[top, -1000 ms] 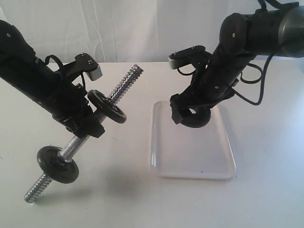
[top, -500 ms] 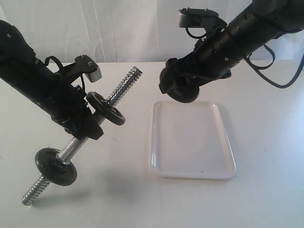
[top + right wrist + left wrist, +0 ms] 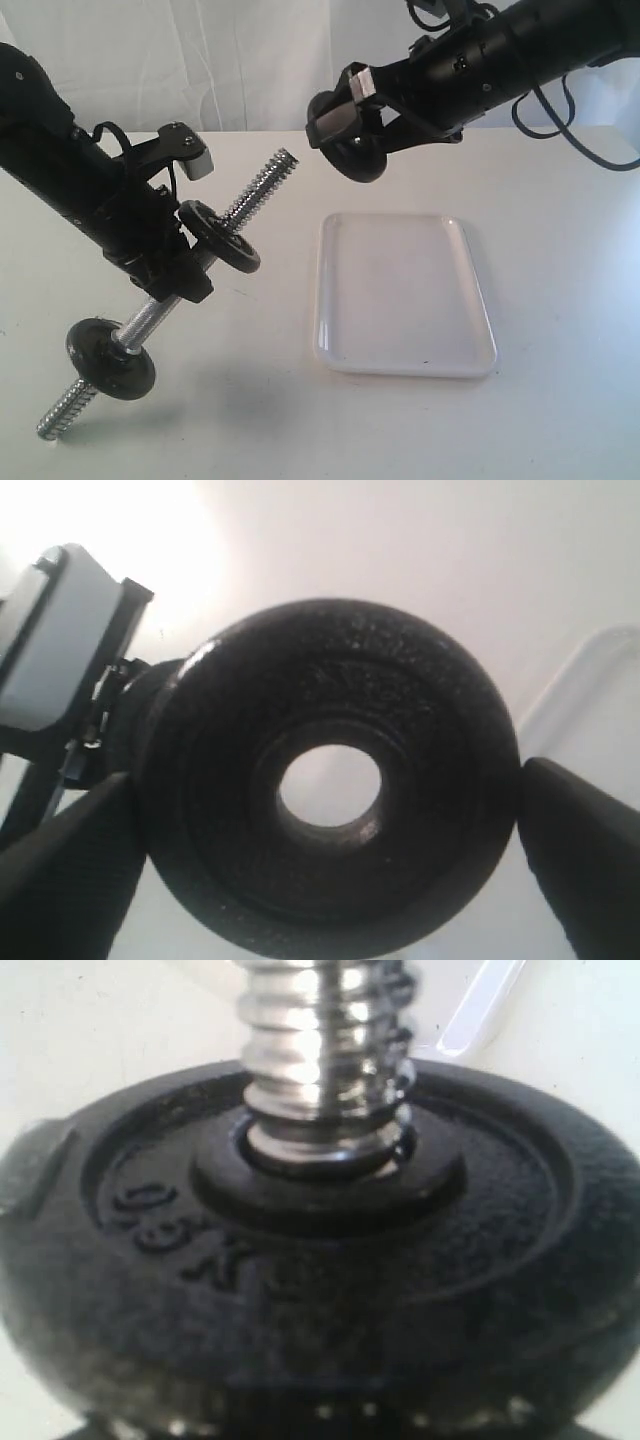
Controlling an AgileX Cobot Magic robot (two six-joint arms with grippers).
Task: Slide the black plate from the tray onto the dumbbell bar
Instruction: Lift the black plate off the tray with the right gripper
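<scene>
My right pincer (image 3: 325, 865) clamped the black plate (image 3: 330, 685) by its rim, clear of the tray (image 3: 400, 290); left pincer (image 3: 172, 275) gripped the dumbbell bar (image 3: 258, 187) (upper threaded end bare).

Pretty bare setup here: one big white table (image 3: 560, 420) with a matte top fills nearly the whole exterior view and looks a bit creamy toward the far edge. Behind it hangs a white cloth backdrop (image 3: 240, 60) with soft vertical folds, and it meets the table's far edge in a straight line. The lighting is soft and even, so the shadows (image 3: 210, 400) on the tabletop are just faint grey smudges with blurry edges. In the right wrist view there's a blown-out bright white patch (image 3: 110, 520), and the surroundings fade to a duller grey-white away from it.
</scene>
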